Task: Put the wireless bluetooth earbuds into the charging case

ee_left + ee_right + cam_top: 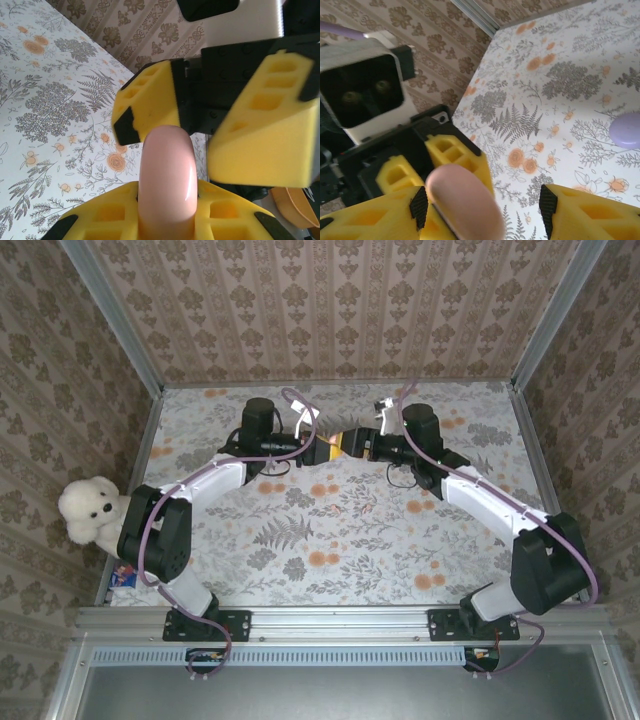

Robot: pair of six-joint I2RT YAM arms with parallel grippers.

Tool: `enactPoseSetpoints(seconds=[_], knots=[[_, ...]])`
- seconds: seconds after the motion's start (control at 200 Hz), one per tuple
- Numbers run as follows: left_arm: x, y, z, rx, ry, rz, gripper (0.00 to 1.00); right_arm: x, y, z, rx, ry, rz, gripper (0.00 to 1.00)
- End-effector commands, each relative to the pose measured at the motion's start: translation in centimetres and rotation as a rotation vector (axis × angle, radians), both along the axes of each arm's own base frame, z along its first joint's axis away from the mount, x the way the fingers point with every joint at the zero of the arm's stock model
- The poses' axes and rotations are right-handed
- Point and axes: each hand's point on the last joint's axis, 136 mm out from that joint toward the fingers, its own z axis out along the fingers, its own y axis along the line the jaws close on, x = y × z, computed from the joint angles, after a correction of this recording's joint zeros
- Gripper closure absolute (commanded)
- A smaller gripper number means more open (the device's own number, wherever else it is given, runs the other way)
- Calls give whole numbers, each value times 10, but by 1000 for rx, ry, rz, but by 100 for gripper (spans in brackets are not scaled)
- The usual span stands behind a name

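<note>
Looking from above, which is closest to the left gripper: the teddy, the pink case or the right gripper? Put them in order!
1. Pink case: held in the left gripper itself.
2. Right gripper: just to the right, open around the case's tip.
3. Teddy: far off at the left edge of the table.

A glossy pink rounded plastic charging case (167, 175) is held off the bench at the far middle, clamped roughly level in the left tool (167, 220).
</note>
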Motion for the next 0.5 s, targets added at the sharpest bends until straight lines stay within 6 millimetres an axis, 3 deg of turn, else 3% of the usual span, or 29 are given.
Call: enactPoseSetpoints(seconds=[0.0,0.195,0.495], knots=[[-4,-3,23,-35,-74,-39,94,7,-8,-21,-38,32,-23,37],[-7,-1,26,-39,-84,-39,94,16,-26,-44,-39,73,-79,39],[-8,-1,30,-44,-92,-41,94,21,-27,-60,-40,105,-87,41]])
